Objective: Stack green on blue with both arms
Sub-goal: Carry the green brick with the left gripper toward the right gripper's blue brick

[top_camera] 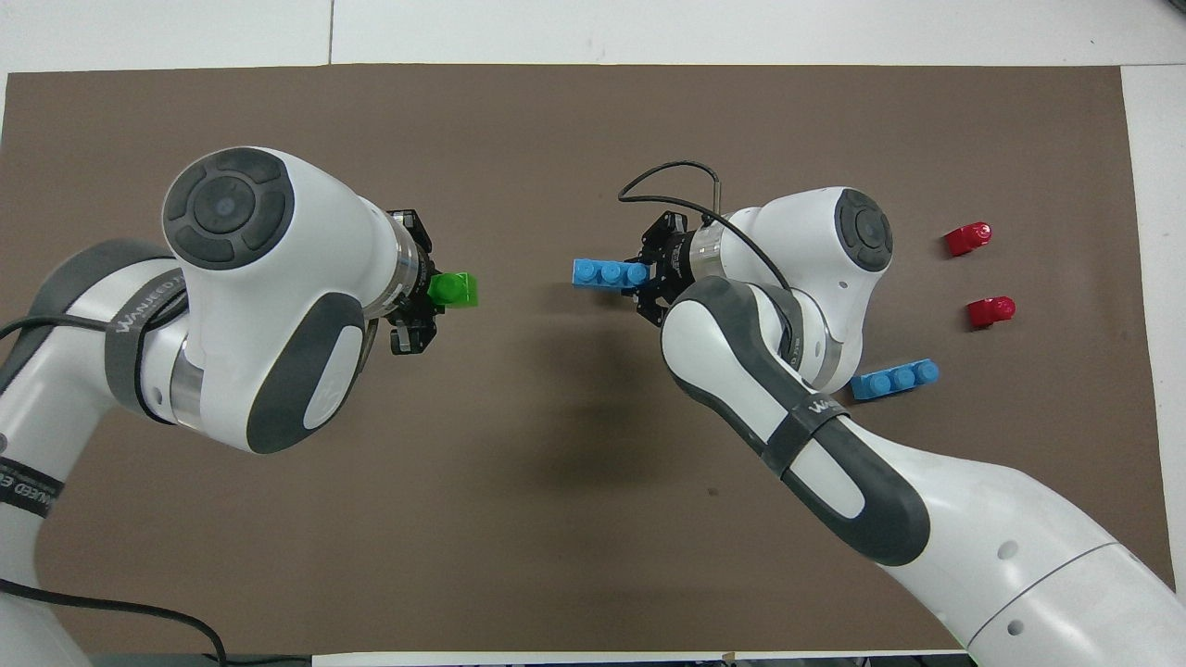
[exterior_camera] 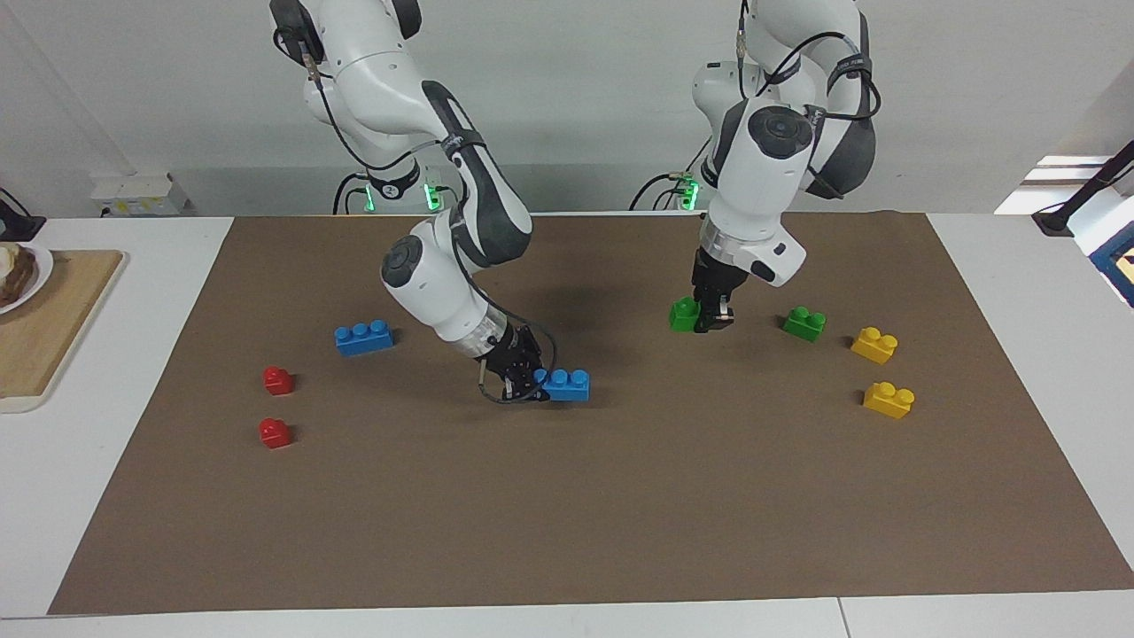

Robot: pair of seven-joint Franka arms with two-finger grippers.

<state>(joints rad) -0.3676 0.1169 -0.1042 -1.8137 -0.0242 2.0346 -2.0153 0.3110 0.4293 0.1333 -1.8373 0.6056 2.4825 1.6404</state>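
Note:
My right gripper (exterior_camera: 537, 386) (top_camera: 650, 278) is low at the middle of the brown mat, shut on one end of a blue three-stud brick (exterior_camera: 568, 385) (top_camera: 608, 273) that rests on or just above the mat. My left gripper (exterior_camera: 708, 319) (top_camera: 427, 302) is raised over the mat toward the left arm's end, shut on one end of a green two-stud brick (exterior_camera: 684, 315) (top_camera: 454, 289). The two held bricks are apart. A second green brick (exterior_camera: 803, 323) lies beside the left gripper. A second blue brick (exterior_camera: 363, 338) (top_camera: 894, 380) lies toward the right arm's end.
Two yellow bricks (exterior_camera: 874, 344) (exterior_camera: 889, 399) lie toward the left arm's end. Two red bricks (exterior_camera: 278, 380) (exterior_camera: 275, 432) lie toward the right arm's end. A wooden board (exterior_camera: 53, 328) sits off the mat (exterior_camera: 567, 514) at the right arm's end.

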